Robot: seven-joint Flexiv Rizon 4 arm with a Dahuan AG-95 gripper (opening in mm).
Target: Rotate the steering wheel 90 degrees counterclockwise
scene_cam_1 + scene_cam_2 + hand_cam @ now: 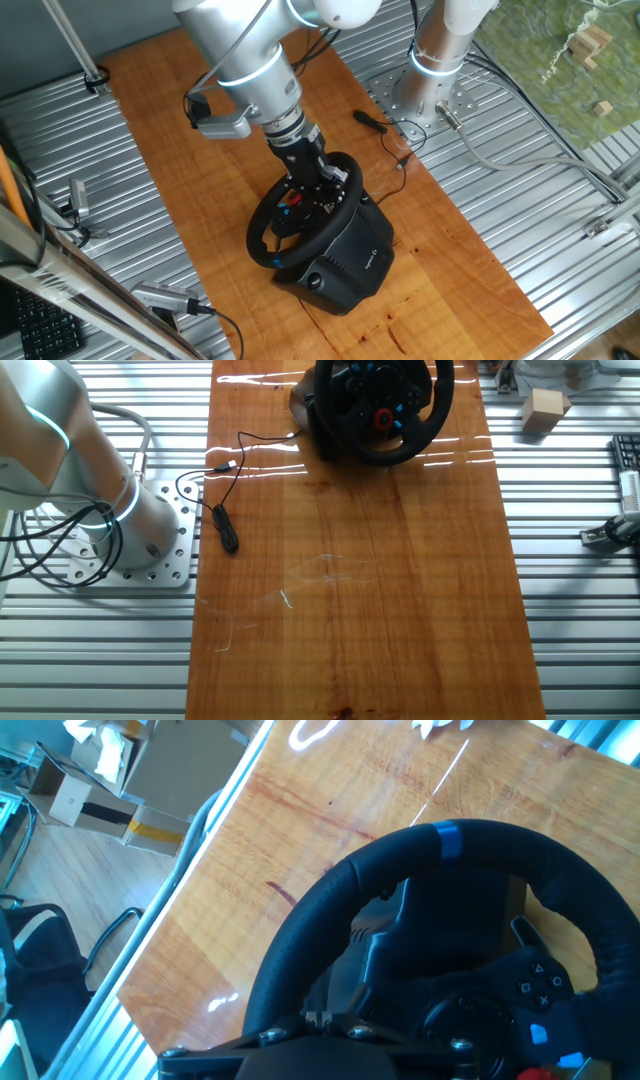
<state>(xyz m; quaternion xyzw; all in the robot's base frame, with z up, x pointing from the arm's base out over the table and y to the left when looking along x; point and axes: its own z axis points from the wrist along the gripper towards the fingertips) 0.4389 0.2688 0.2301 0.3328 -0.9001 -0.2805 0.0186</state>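
Note:
The black steering wheel (262,225) stands tilted on its boxy black base (345,265) on the wooden board. My gripper (318,190) reaches down into the wheel's upper right part, beside the hub. In the hand view the rim (330,900) curves across close in front, with a blue stripe (448,840) on its far side and blue and red hub buttons (538,1033) at the lower right. The gripper (310,1020) shows there only as a dark bar at the bottom edge, with its closed fingertips at the middle. The other fixed view shows the wheel (400,455) at the board's far end.
A thin black cable with a plug (228,535) lies on the board's edge near the arm's mount plate (140,545). A wooden block (545,410) sits on the ribbed metal table beside the wheel. A keyboard (40,325) lies at the lower left.

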